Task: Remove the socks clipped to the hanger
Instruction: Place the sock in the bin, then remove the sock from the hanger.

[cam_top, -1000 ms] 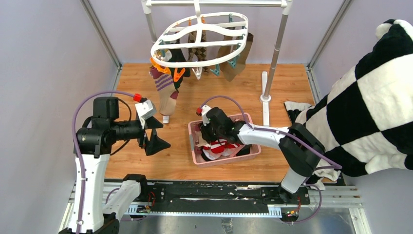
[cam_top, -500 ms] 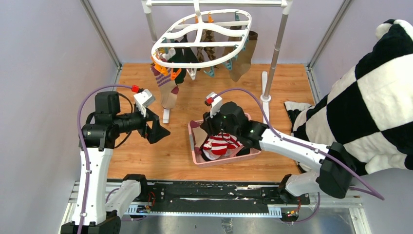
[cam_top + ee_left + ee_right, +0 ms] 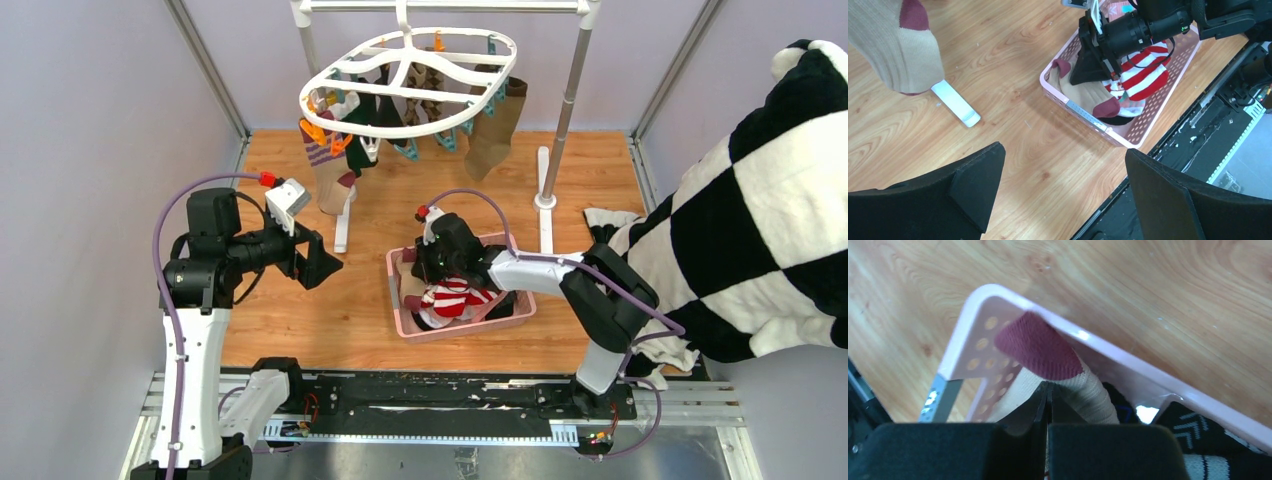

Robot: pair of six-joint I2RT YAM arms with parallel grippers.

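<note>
Left claw (image 3: pixel 1063 160) spread wide, raised, right claw (image 3: pixel 1048 412) closed, held low

Bright, even light, soft shadows on the table (image 3: pixel 330 330), small glare on the rim of the basket (image 3: pixel 1108 352), right-wrist foreground blurred.

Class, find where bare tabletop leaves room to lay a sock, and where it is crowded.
Bare tabletop lies between the left gripper and the pink basket, and at the back right between the rack foot and the checked cloth. Crowded: under the hanger, where socks dangle, and the basket, holding socks and the right gripper.
</note>
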